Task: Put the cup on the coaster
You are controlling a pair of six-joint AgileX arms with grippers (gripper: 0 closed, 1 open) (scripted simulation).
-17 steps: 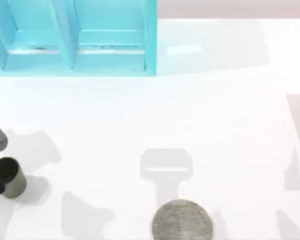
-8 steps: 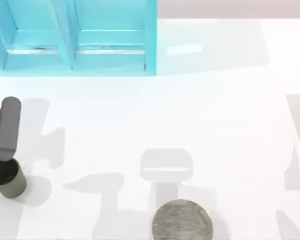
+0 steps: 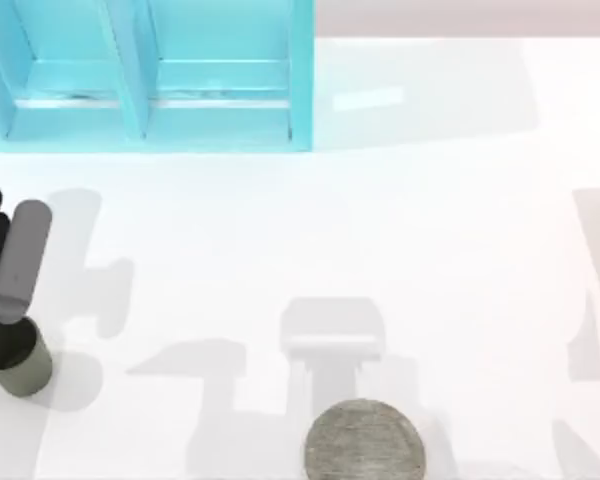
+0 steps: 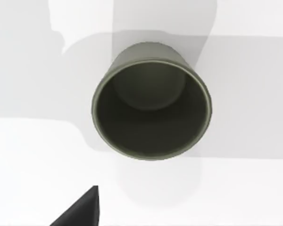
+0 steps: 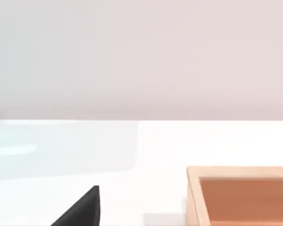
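Cup (image 3: 14,357) standing upright at bench's (image 3: 380,230) left edge, nothing gripping it; left gripper hovering directly above, finger spread unclear. Coaster (image 3: 364,440) lying well apart, near front edge, open bench between.

I see the cup (image 4: 151,101) as smooth and matt, olive-grey like unglazed ceramic or plastic, with a thin paler rim. The coaster (image 3: 364,440) looks rough and speckled, stone-like. The bench (image 3: 380,230) is smooth, white and faintly reflective. The blue shelf unit (image 3: 150,75) has a glossy painted look. My right wrist view shows a matt, wood-toned box (image 5: 240,195).
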